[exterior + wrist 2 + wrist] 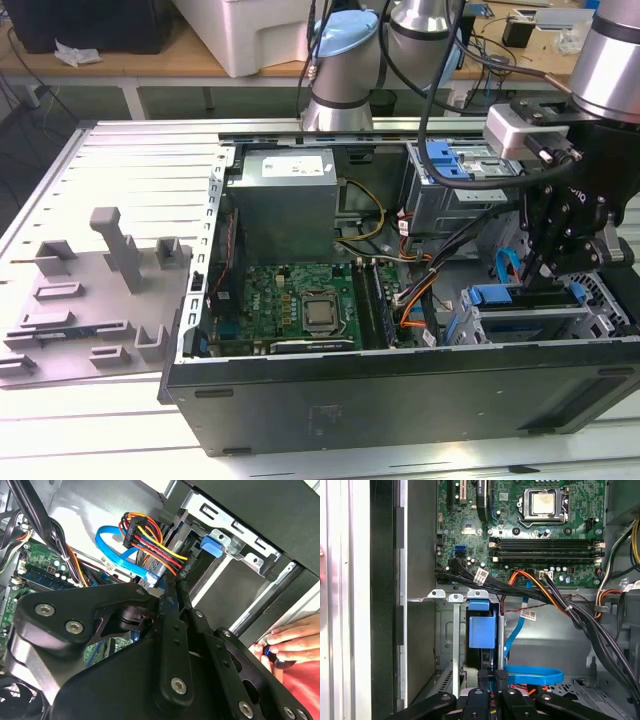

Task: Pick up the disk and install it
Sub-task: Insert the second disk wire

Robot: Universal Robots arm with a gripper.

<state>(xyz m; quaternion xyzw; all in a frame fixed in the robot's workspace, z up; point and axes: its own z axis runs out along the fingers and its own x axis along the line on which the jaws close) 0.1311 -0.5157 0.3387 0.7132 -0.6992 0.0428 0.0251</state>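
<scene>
Inside computer case (400, 400), blue-railed disk (482, 630) sits edge-on.

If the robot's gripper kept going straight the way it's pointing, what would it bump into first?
Probably the disk with blue plastic rails, standing edge-on in the metal drive bay. The black gripper points straight down at it in the first wrist view, though the gap between them is hard to judge.
</scene>
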